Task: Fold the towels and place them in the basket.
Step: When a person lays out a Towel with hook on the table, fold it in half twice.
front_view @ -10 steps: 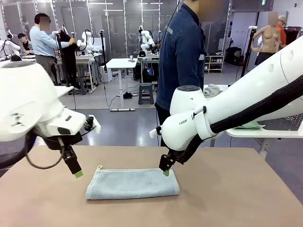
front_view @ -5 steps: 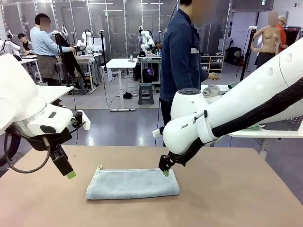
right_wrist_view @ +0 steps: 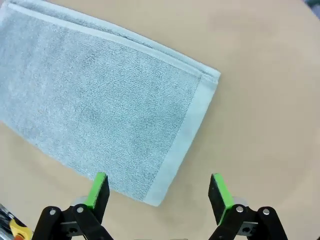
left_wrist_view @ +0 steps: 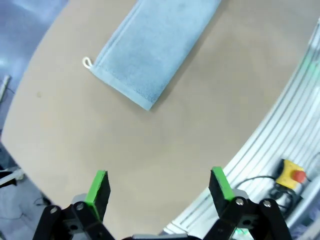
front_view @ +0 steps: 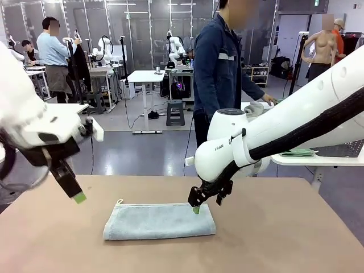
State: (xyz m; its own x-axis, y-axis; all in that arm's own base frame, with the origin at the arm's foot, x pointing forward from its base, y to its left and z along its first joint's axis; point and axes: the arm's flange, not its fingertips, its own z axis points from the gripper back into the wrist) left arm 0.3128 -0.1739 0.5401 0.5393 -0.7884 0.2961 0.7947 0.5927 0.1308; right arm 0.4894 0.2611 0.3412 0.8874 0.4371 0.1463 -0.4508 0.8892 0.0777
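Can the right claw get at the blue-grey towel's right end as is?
Probably yes. The right claw hangs open over that end of the folded light blue-grey terry towel, nothing lies between them, and the left claw is well aside.

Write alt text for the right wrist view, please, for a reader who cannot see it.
A folded blue-grey towel lies flat on a tan table. The right gripper, jaws open, is poised over one short end.
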